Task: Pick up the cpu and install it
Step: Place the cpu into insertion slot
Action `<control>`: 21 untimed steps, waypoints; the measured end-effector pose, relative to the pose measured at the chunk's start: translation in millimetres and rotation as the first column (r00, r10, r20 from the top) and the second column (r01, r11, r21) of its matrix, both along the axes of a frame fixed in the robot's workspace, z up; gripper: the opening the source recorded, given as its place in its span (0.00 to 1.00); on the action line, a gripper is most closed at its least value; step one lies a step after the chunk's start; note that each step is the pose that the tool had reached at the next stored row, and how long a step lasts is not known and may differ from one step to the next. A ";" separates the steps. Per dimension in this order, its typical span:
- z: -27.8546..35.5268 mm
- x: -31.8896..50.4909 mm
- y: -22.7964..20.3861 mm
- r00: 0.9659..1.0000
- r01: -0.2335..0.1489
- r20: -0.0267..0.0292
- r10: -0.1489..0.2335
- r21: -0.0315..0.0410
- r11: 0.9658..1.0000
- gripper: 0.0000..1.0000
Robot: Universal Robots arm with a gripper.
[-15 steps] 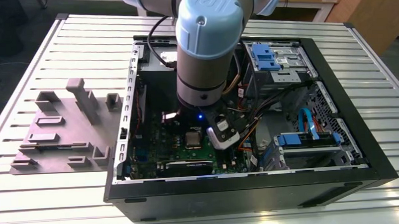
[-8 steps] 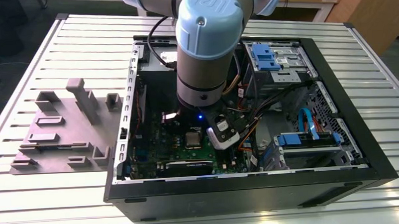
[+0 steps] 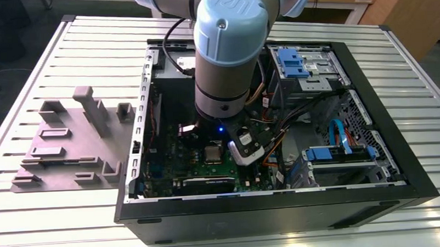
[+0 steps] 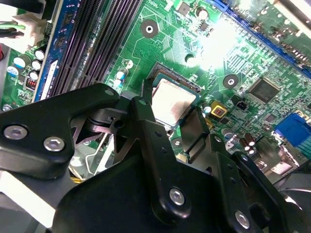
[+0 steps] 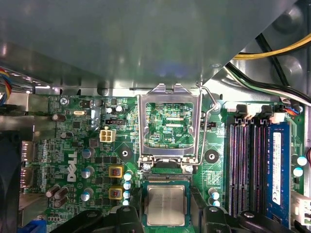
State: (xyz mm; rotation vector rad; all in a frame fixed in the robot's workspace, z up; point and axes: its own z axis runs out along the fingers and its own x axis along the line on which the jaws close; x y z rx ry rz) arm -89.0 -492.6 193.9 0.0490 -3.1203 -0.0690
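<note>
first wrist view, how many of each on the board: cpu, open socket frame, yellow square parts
cpu: 1
open socket frame: 1
yellow square parts: 2
total: 4

Blue-capped, seemingly silver arm (image 3: 228, 57); black claw (image 4: 170, 114)

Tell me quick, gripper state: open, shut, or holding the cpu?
Gripper: holding the cpu; it is down right at the cpu.
</note>
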 end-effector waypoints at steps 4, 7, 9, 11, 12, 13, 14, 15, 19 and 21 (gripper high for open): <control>-1.3 0.0 0.0 1.000 0.000 0.000 0.000 0.000 1.000 0.47; -2.4 0.5 0.0 1.000 0.000 0.000 0.000 0.000 1.000 0.47; -2.4 0.5 0.0 1.000 0.000 0.000 0.000 0.000 1.000 0.47; -2.4 0.5 0.0 1.000 0.000 0.000 0.000 0.000 1.000 0.47; -2.9 0.7 0.0 1.000 0.000 0.000 0.000 0.000 1.000 0.47; -3.4 1.1 0.0 1.000 0.000 0.000 0.000 0.000 1.000 0.47; -3.4 1.1 0.0 1.000 0.000 0.000 0.000 0.000 1.000 0.47; -3.4 1.1 0.0 1.000 0.000 0.000 0.000 0.000 1.000 0.47; -4.5 1.1 0.0 1.000 0.000 0.000 0.000 0.000 1.000 0.47; -4.6 1.1 0.0 1.000 0.000 0.000 0.000 0.000 1.000 0.47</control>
